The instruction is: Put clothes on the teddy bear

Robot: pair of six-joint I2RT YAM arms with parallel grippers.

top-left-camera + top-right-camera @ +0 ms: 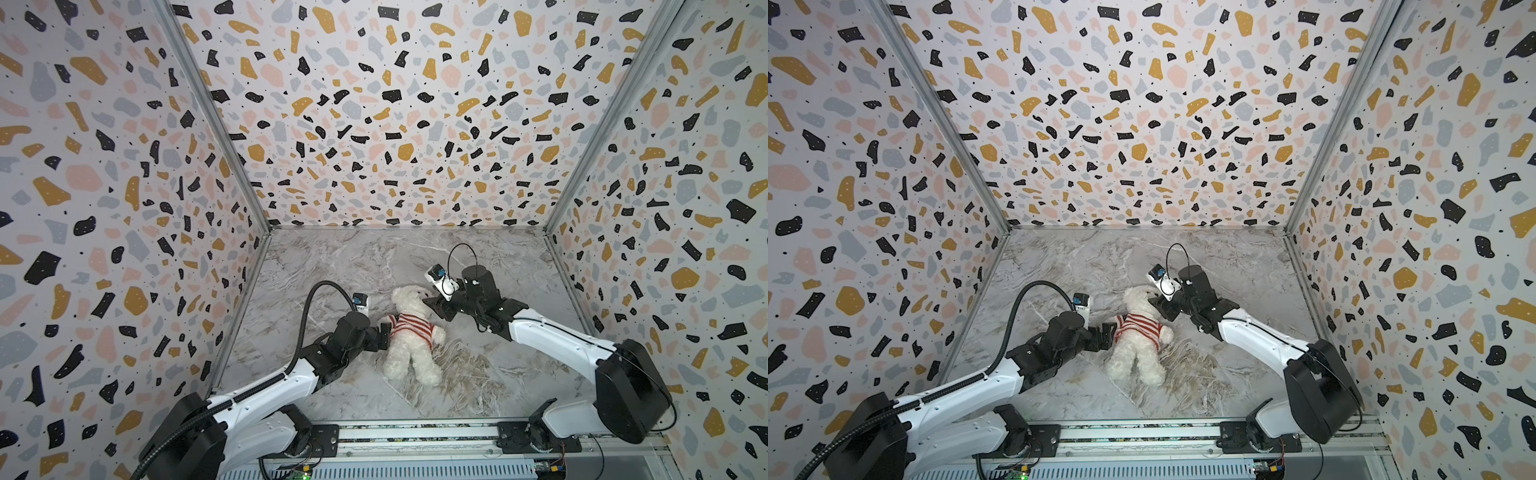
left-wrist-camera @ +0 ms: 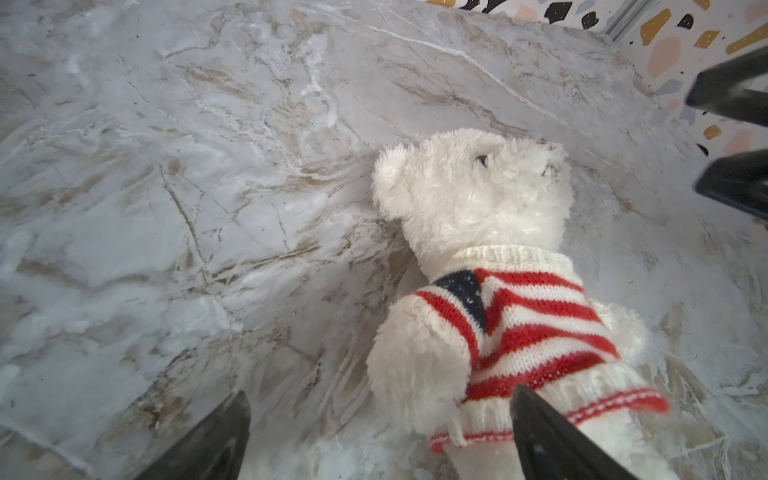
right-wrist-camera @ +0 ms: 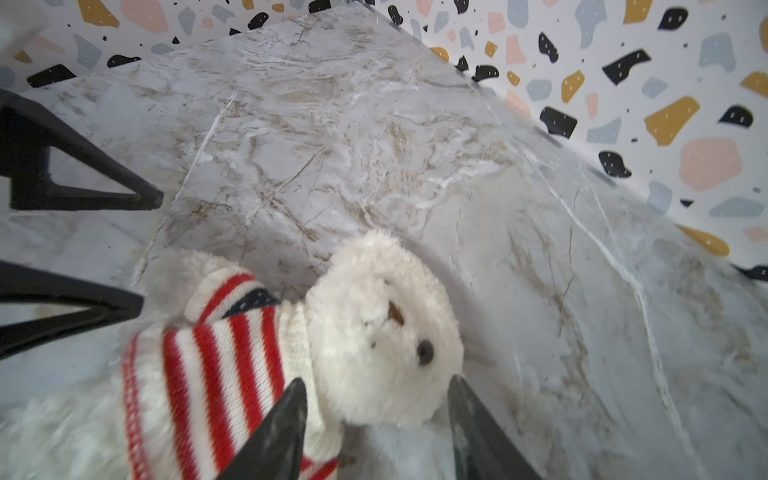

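The teddy bear (image 1: 409, 300) (image 1: 1137, 300) lies on its back in the middle of the marble table (image 1: 498, 365), head towards the back wall. It wears a red-and-white striped knitted sweater (image 1: 411, 328) (image 2: 540, 328) (image 3: 216, 365) with a dark blue patch at the shoulder. My left gripper (image 1: 384, 332) (image 1: 1108, 332) (image 2: 382, 390) is open beside the bear's arm, with that arm and the sweater hem between its fingers. My right gripper (image 1: 434, 306) (image 1: 1160, 305) (image 3: 378, 379) is open at the bear's head, jaws apart either side of the lower face.
Terrazzo-patterned walls (image 1: 395, 124) close the table on the left, back and right. A metal rail (image 1: 415, 432) carrying both arm bases runs along the front edge. Bare marble lies behind the bear and in front of its legs.
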